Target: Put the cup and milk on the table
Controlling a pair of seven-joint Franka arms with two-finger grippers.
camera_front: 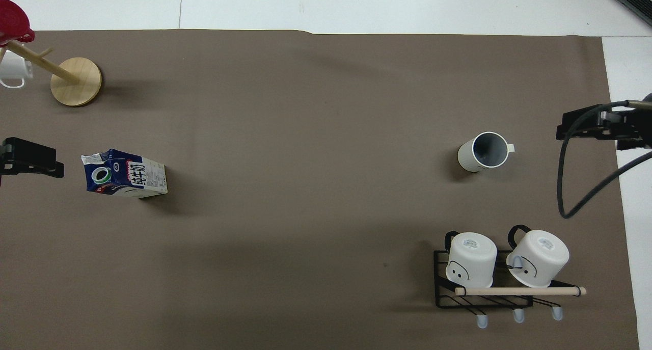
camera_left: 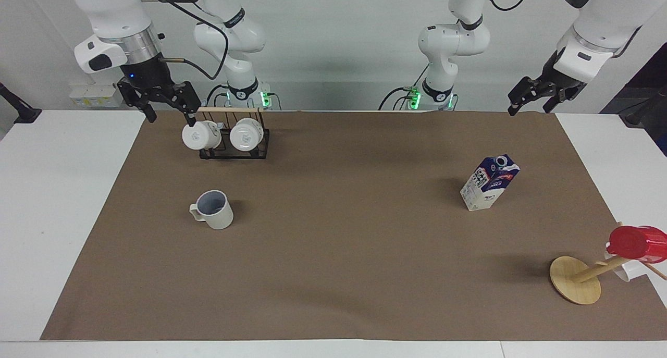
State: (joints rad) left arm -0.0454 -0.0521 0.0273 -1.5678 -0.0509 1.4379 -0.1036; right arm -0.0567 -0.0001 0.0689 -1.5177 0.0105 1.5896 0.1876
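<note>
We see the cup [camera_left: 212, 209] upright on the counter [camera_left: 333, 254], toward the right arm's end, farther from the robots than the rack [camera_left: 234, 142] with two white mugs. Milk [camera_left: 489, 183] stands upright on the counter toward the left arm's end, nearer to the robots than the wooden stand [camera_left: 576, 280] with the red cup [camera_left: 638, 243].

Right claw [camera_left: 168, 108] hangs raised over the counter's middle depth, about level with the cup, fingers spread, holding nothing. Left claw [camera_left: 536, 96] hangs over the counter's middle depth at its own end, empty; it's open.

Both things already sit on the counter, apart from any claw, so we judge the task done or nearly so. If any move follows: the cup lies in from the right claw, toward the counter's middle, handle pointing to the right arm's end; the milk lies likewise in from the left claw, its long axis vertical. Each arm is nearer to its own item.
</note>
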